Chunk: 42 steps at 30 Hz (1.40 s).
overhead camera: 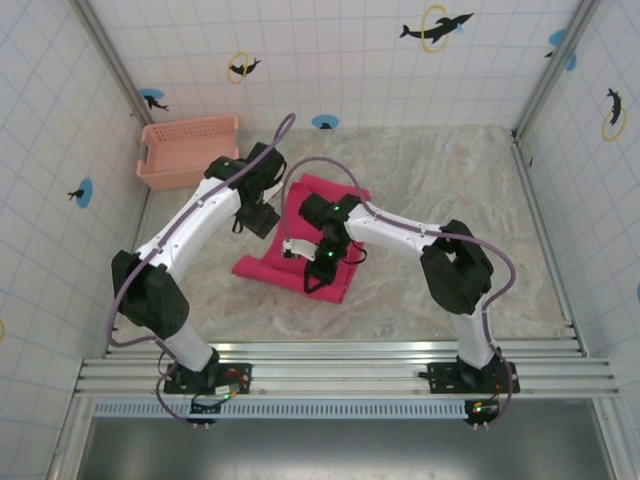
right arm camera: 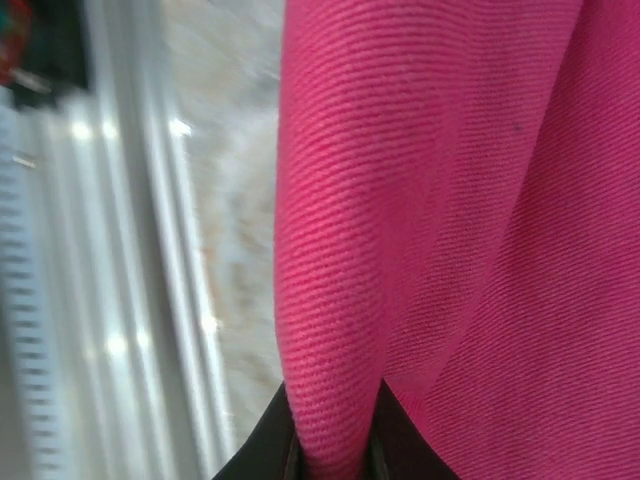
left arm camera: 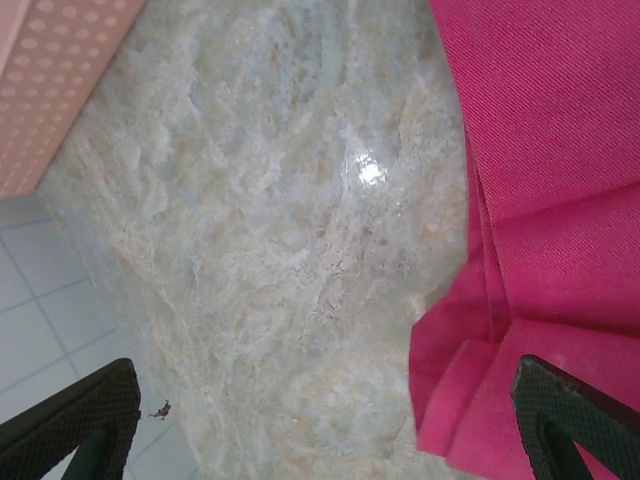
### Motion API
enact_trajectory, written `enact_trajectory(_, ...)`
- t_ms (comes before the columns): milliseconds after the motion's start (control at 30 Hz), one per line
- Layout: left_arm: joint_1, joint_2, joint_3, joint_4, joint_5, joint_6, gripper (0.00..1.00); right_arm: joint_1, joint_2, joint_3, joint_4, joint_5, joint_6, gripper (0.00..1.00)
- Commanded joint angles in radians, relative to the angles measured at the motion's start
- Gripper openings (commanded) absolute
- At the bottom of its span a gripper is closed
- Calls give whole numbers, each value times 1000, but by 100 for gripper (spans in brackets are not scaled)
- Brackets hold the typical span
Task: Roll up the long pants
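**Top external view.** The long pants (overhead camera: 262, 268) lie folded in a compact bundle on the table (overhead camera: 450, 180), left of centre and between the two arms. The left gripper (overhead camera: 258, 215) hangs at the left edge of the bundle, near its far end. The right gripper (overhead camera: 322, 265) sits on the near part of the bundle, with cloth on both sides of it. The basket (overhead camera: 190, 150) stands at the far-left corner of the table, apart from the pants. From this height the jaw state of either gripper cannot be told.

**Left wrist view.** The left gripper (left arm camera: 322, 400) is spread wide, and its two fingers (left arm camera: 80, 420) stand at opposite bottom corners. Bare table (left arm camera: 280, 250) lies between them. The long pants (left arm camera: 560, 150) occupy the right side, their layered folded edge running down to the right-hand finger. Whether that finger touches the cloth cannot be told. No cloth lies between the fingers. A corner of the basket (left arm camera: 50, 80) appears at top left, and tiled wall (left arm camera: 40, 300) shows at lower left.

**Right wrist view.** The right gripper (right arm camera: 335, 445) is pressed together on the long pants (right arm camera: 450, 200). A rounded fold of cloth rises out from between the two fingers (right arm camera: 265, 450) and is pinched at its base. The cloth covers the centre and right. At the left are the table (right arm camera: 220, 200) and a blurred metal rail (right arm camera: 130, 250).
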Motion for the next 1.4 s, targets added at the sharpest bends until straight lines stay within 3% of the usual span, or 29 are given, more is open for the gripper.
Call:
enact_trajectory(0, 6, -20, -77, -7, 12, -7, 97, -38, 60, 78, -108, -312, 57, 6)
enact_trajectory(333, 5, -15, -188, 40, 56, -35, 97, -145, 113, -11, 95, -345, 193, 6)
enact_trajectory(667, -20, 25, -178, 62, 94, -42, 98, -162, 173, -61, 165, -212, 241, 6)
enact_trajectory(1033, -78, 177, -203, 175, 140, -100, 97, -196, 185, -110, 269, -175, 320, 8)
enact_trajectory(1133, -80, 235, -196, 188, 124, -99, 97, -195, 179, -117, 269, -138, 315, 13)
enact_trajectory(1233, -81, 288, -178, 198, 115, -95, 98, -192, 104, -152, 274, -20, 284, 35)
enact_trajectory(1367, -79, 332, -178, 201, 120, -89, 98, -188, -33, -204, 264, 138, 252, 43)
